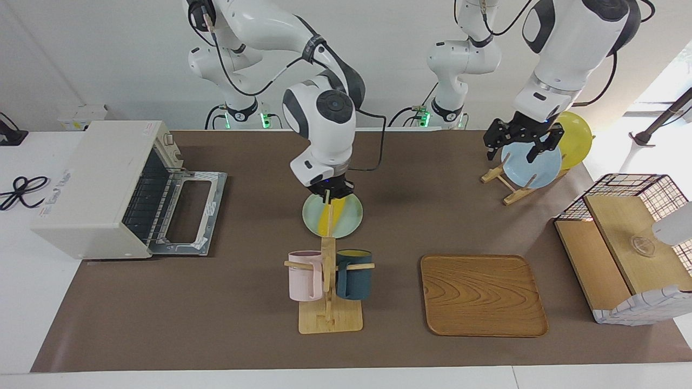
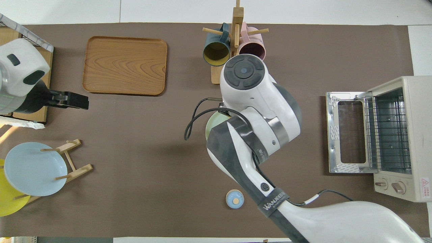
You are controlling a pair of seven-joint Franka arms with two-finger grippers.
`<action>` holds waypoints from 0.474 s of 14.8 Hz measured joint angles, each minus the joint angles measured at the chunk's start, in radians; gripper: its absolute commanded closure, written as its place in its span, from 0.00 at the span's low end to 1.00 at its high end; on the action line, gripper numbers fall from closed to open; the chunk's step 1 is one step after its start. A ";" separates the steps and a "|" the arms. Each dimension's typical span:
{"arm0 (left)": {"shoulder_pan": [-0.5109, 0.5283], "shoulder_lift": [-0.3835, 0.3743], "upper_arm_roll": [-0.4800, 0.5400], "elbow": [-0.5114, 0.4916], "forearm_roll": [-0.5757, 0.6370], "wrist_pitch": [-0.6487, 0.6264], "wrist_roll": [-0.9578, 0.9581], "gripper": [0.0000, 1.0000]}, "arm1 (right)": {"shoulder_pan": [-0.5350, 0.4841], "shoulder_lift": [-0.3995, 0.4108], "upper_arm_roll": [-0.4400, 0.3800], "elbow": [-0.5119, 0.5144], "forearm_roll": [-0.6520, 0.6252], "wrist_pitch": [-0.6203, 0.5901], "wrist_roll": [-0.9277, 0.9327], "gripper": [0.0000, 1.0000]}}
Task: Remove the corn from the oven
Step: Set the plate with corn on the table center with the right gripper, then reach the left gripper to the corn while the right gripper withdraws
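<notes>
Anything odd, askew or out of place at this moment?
Nothing spilled or damaged. The off-white toaster oven has its glass door dropped flat open and the rack looks bare. The bright yellow corn cob lies under the right hand, on the pale green plate. The left hand is moving by the plate rack.

Three round plates show: a pale green one (image 1: 346,219) lying flat at mid-surface, and a light blue one (image 1: 531,165) and a yellow one (image 1: 577,139) standing in the wooden rack (image 1: 508,186) at its two o'clock. Two mugs, one pink (image 1: 305,275) and one dark teal (image 1: 354,274), hang on the single wooden peg stand (image 1: 330,316) at its six o'clock. There is one bright yellow corn cob (image 1: 327,218), one boxy off-white toaster oven (image 1: 102,189), one flat wooden tray (image 1: 483,295), one wire-framed wooden box (image 1: 621,243) and one small round blue lid (image 2: 235,198).
</notes>
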 measured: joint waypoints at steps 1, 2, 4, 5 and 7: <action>-0.025 0.003 -0.001 -0.007 -0.005 0.011 0.000 0.00 | -0.023 -0.031 -0.001 -0.042 -0.011 -0.011 -0.009 1.00; -0.050 0.005 -0.003 -0.020 -0.016 0.032 -0.001 0.00 | -0.044 -0.059 -0.001 -0.098 -0.025 -0.010 -0.011 1.00; -0.102 0.012 -0.005 -0.061 -0.037 0.087 -0.001 0.00 | -0.095 -0.102 -0.002 -0.234 -0.060 0.046 -0.012 1.00; -0.127 0.019 -0.006 -0.080 -0.046 0.111 -0.002 0.00 | -0.126 -0.117 -0.002 -0.303 -0.079 0.094 -0.014 1.00; -0.181 0.049 -0.006 -0.102 -0.078 0.159 -0.004 0.00 | -0.197 -0.143 -0.003 -0.430 -0.112 0.198 -0.042 1.00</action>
